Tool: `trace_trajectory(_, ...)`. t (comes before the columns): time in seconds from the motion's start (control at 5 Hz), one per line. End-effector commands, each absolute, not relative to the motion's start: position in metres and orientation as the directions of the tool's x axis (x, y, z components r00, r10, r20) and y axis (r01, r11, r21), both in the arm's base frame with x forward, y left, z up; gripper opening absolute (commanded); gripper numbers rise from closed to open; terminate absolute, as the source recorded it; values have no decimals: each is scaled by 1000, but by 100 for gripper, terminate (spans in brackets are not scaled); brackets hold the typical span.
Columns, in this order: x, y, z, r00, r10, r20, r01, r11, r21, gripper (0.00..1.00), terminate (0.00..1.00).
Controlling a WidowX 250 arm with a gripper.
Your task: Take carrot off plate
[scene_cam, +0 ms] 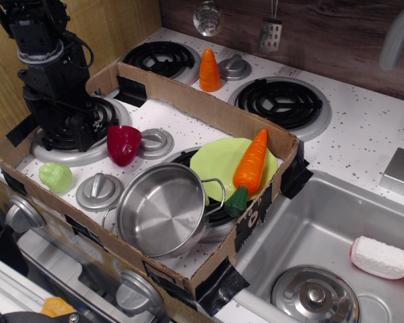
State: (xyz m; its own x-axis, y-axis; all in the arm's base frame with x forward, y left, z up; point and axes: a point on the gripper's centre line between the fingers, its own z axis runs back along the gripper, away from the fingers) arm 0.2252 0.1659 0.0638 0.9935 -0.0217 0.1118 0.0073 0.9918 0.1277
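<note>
Figure: toy stovetop enclosed by a low brown cardboard wall [209,108], seen from above and in front. My black robot arm's gripper [71,131] sits at about nine o'clock in the scene, low over the left front burner. Its fingertips are lost among dark housing, so I cannot tell whether they are spread or closed; nothing appears to be held.

The long tapered glossy orange plastic carrot [251,166] with its dark green stem end lies at about three o'clock of the enclosure. It rests across the right side of the round lime-green plastic plate [215,161]. Its pointed tip leans up against the cardboard wall and its green end hangs low toward the plate's near edge. The wall, in my judgement, is what props it at that tilt. The plate has a slightly wavy rim and lies flat on a black coil burner [219,215].

A shiny steel pot [163,210] with loop handles stands at six o'clock, its rim overlapping the plate's near-left edge. A dark red plastic cup-like piece [123,143] and a pale green knobbly toy vegetable [55,177] lie nearer my gripper. A short stubby orange cone [209,70] stands outside the wall at twelve o'clock and is not my target.

The carrot's smooth, tapering body will likely slip under a pinch near the tip. Its thicker middle looks like the better hold. The task is not yet begun: I am well apart from the carrot.
</note>
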Motion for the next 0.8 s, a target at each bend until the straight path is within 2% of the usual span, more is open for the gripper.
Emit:
trace_trajectory(0.0, 225, 166, 64, 993, -22, 112, 7, 992, 128, 100, 0)
trace_trajectory(0.2, 238, 152, 83, 998, 5, 59, -14, 988, 156, 100, 0)
trace_trajectory(0.4, 245, 133, 107, 996, 71, 63, -82, 978, 190, 100, 0)
trace_trajectory(0.6, 255, 116, 126, 987, 147, 61, -153, 982, 115, 100, 0)
